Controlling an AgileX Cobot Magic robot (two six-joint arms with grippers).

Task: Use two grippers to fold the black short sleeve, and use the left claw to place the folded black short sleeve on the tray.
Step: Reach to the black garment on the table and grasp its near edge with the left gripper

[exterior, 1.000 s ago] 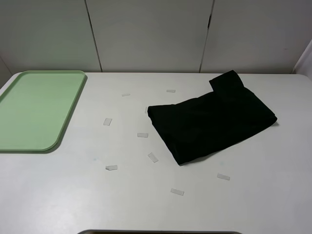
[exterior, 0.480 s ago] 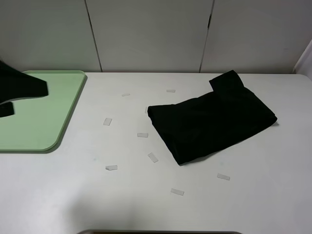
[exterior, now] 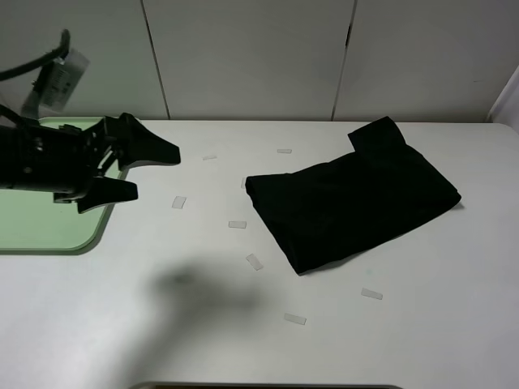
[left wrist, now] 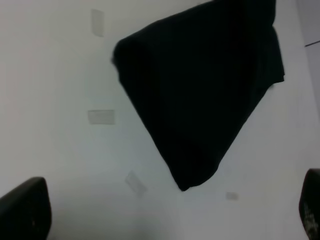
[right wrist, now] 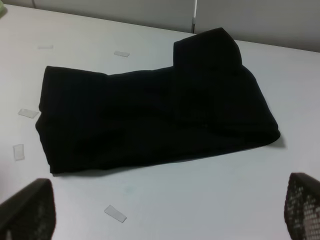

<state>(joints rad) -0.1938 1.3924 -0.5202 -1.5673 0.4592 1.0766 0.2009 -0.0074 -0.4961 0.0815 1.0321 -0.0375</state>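
Observation:
The black short sleeve (exterior: 353, 203) lies folded into a thick rectangle on the white table, right of centre, with one flap sticking up at its far edge. No letters or label show. It shows in the left wrist view (left wrist: 200, 90) and the right wrist view (right wrist: 155, 105). My left gripper (exterior: 146, 172) is open and empty, hanging above the right edge of the pale green tray (exterior: 32, 223), well left of the shirt. In its own view the fingertips (left wrist: 22, 207) stand far apart. My right gripper (right wrist: 162, 212) is open, high above the table and well back from the shirt; it is out of the exterior view.
Several small pale tape strips (exterior: 179, 202) lie scattered on the table between the tray and the shirt and in front of the shirt. A grey panelled wall (exterior: 243, 57) runs behind the table. The left arm's shadow (exterior: 195, 288) falls on the table front.
The left arm has swung in from the left, over the tray, towards the right, and its open claw is now in full view. The shirt has not moved.

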